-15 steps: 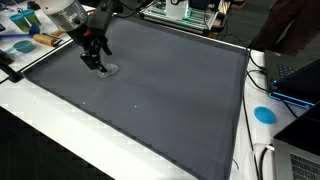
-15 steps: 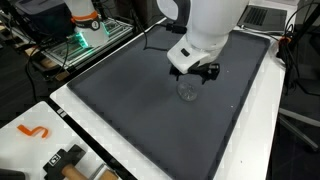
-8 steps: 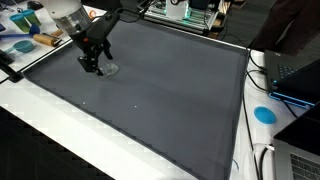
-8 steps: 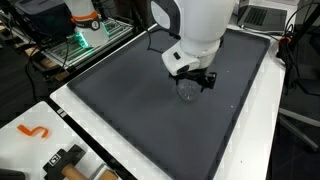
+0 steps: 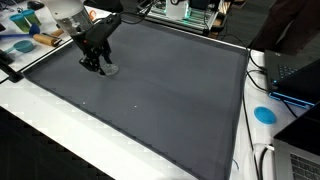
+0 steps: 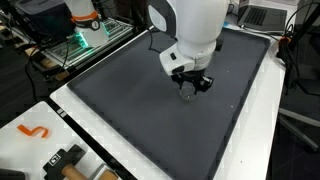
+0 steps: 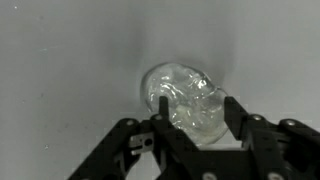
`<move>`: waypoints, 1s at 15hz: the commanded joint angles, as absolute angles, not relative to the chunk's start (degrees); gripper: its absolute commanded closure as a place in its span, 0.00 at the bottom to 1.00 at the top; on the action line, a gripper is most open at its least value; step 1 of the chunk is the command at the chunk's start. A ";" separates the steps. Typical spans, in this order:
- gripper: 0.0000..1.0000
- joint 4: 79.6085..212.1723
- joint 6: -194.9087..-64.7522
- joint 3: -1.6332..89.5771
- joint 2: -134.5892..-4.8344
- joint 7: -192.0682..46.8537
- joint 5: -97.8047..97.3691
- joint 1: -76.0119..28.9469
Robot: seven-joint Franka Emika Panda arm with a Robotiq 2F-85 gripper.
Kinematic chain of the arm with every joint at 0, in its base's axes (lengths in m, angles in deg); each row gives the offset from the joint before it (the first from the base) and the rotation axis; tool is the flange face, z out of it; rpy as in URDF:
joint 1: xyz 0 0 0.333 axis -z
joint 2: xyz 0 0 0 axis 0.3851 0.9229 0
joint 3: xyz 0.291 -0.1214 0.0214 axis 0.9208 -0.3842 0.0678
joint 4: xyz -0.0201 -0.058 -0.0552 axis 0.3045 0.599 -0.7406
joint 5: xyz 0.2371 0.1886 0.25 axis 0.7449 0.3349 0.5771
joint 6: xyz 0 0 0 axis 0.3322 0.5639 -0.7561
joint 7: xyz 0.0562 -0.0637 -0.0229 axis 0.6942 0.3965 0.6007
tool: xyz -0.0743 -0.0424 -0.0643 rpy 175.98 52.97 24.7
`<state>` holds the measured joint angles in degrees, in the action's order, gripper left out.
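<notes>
Gripper enters the wrist view from 6 o'clock, its 2 black fingers standing either side of a clear blob. Jaws are partly spread and bracket the lower body of the blob. The fingers sit right up against its sides, but whether they actually pinch it cannot be told. The blob is lumpy and faceted and rests on a grey mat.

In an exterior view, nearest the camera, a black block and an orange squiggle lie on the white table, at 7 o'clock from the blob and well apart from it. Farther in, the gripper points down at the mat, with the blob at its tips, partly hidden by the black fingers. A rack with a green glow stands beyond the mat at 10 o'clock.

In an exterior view, a blue disc lies off the mat at 3 o'clock. The gripper works the mat's far corner at 10 o'clock, with the blob just at its tips.
</notes>
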<state>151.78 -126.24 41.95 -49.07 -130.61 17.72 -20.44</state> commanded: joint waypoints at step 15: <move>0.99 153.83 -126.12 41.67 -50.88 -131.56 17.90 -20.51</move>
